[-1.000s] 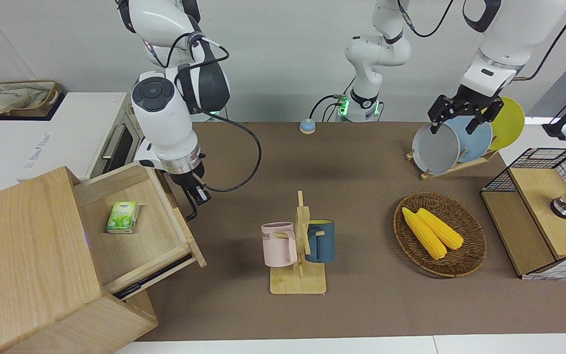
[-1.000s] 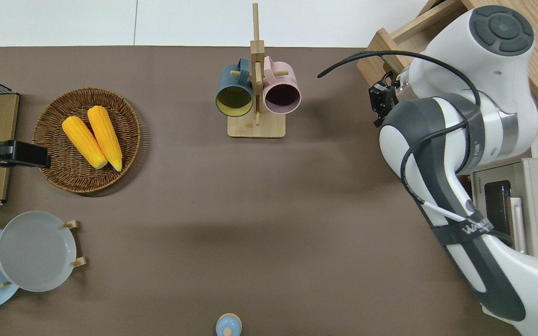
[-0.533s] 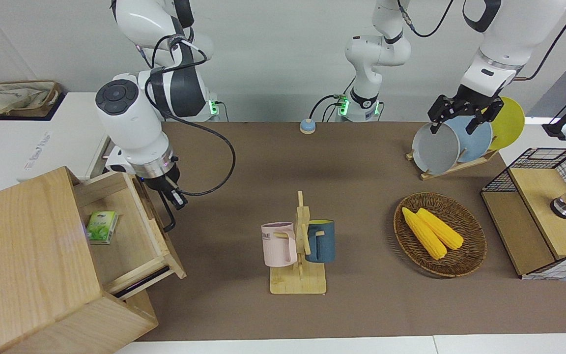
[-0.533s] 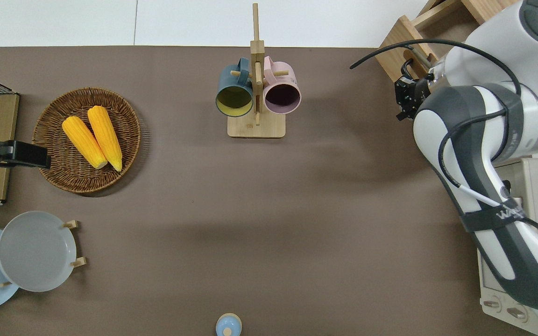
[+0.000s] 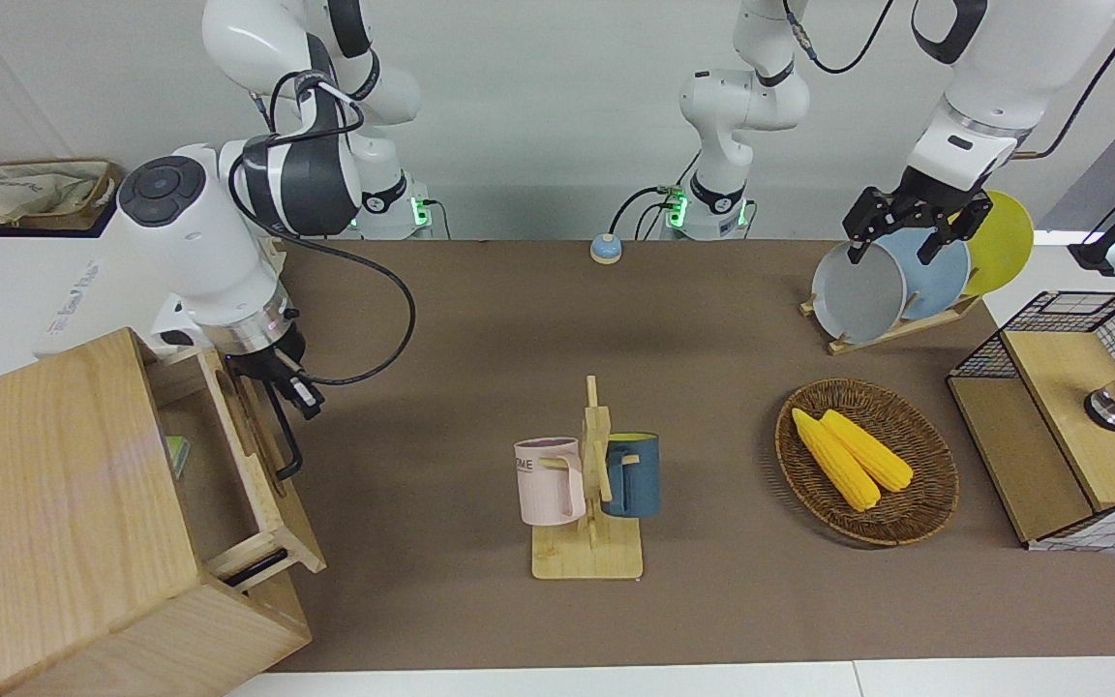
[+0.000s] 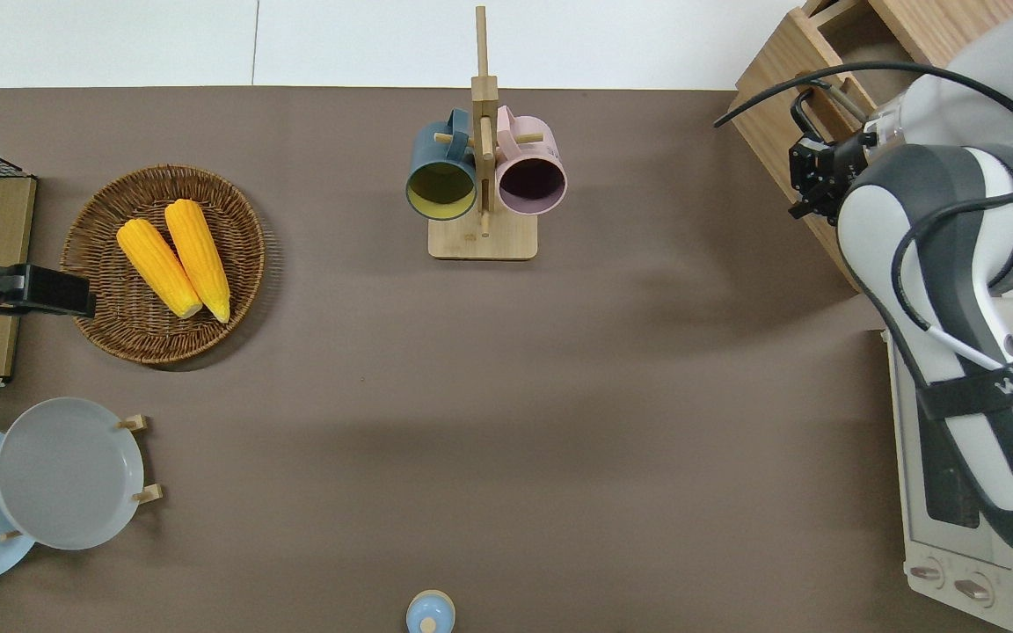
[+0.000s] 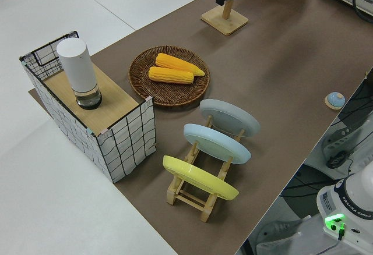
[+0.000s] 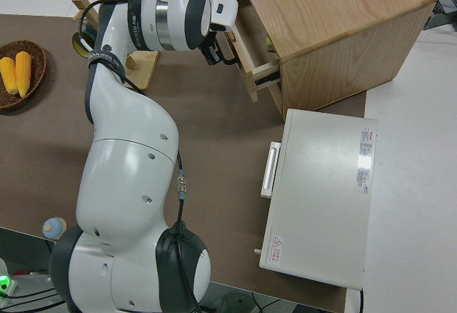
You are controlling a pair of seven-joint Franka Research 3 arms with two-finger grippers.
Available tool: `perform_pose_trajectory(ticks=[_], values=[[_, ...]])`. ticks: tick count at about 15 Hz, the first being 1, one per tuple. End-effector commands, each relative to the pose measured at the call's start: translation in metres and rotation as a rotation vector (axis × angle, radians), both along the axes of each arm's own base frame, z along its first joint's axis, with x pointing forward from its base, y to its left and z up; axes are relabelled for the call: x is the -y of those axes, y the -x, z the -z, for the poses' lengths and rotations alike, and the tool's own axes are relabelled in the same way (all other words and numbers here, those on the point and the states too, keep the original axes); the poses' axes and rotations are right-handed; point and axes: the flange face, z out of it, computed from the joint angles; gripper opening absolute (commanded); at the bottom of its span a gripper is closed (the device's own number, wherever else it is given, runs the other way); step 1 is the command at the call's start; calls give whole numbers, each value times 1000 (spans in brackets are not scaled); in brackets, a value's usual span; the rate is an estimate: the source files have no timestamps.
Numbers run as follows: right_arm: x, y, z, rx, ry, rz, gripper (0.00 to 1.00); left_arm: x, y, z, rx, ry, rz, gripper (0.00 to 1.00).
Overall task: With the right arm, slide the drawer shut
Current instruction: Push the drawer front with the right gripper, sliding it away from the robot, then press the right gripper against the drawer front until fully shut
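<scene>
**Drawer part-open, right gripper at its handle**

While the drawer (image 5: 248,465) is standing only partly out of the big pale-wood box (image 5: 45,523) at the right arm's end of the table, the right gripper (image 5: 288,387) is sitting at the drawer's front panel, at the end of the black loop handle (image 5: 285,440) nearer to the robots. In the front view the black fingers are lying against the handle bar; whether they are pinching it or merely pressing on it — I cannot tell, since the wrist is covering the fingertips in the overhead and right side views. The right arm (image 6: 946,264) is reaching across the white oven (image 8: 321,199), which is sitting beside the box, nearer to the robots.

Inside the drawer a sliver of a green packet (image 5: 176,455) is showing just under the box's top edge.

The left arm is parked; its gripper (image 5: 914,227) seems to be hanging with fingers spread.

Elsewhere on the brown mat (image 6: 471,396):
- mug stand (image 6: 482,176) carrying a blue mug (image 6: 441,171) and a pink mug (image 6: 531,171)
- wicker basket (image 6: 102,325) holding two corn cobs (image 6: 174,257)
- plate rack (image 7: 201,194) with three plates — grey, blue, yellow
- wire-mesh box (image 7: 116,133) with a white cylinder (image 7: 78,71) on top
</scene>
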Motion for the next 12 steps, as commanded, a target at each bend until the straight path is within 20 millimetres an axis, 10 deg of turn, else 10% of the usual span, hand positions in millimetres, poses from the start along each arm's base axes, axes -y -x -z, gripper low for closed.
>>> perform_pose_trajectory(ticks=[1, 12], values=[[36, -2, -7, 26, -13, -58, 0, 0, -4, -3, 9, -18, 8, 995], [104, -3, -18, 88, -57, -85, 0, 0, -4, -3, 9, -17, 8, 995]])
